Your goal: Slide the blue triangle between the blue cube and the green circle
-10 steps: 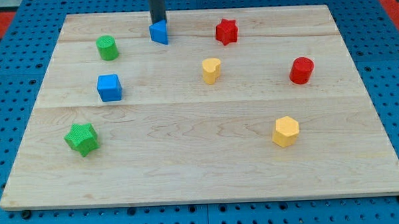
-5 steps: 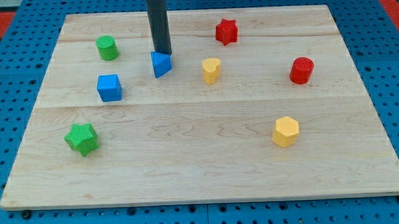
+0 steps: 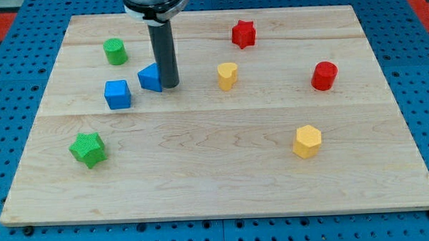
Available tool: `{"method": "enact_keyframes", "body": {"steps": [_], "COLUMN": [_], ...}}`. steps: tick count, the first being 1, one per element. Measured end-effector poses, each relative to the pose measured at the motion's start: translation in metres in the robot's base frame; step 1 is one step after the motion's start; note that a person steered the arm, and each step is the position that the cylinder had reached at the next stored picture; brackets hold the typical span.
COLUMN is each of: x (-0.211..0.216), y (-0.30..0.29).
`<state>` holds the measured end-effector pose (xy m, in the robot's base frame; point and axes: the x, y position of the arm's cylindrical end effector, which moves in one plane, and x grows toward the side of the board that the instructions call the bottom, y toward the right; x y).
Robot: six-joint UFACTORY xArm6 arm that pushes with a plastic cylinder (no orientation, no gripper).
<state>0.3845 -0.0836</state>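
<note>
The blue triangle (image 3: 150, 78) sits in the upper left of the frame, just right of the blue cube (image 3: 117, 94) and below-right of the green circle (image 3: 115, 51). My tip (image 3: 170, 85) touches its right side. I have no jaws, only a rod holding nothing. I think I must push it left and up, into their gap.

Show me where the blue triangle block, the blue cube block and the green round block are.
blue triangle (image 3: 149, 78), camera view, visible left face.
blue cube (image 3: 117, 94), camera view, front face.
green circle (image 3: 114, 51), camera view, middle.
</note>
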Motion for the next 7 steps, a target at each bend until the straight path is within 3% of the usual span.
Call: {"method": "enact_keyframes", "body": {"steps": [2,5,7], "x": [0.000,-0.015,-0.024], "y": [0.003,-0.052,-0.033]}}
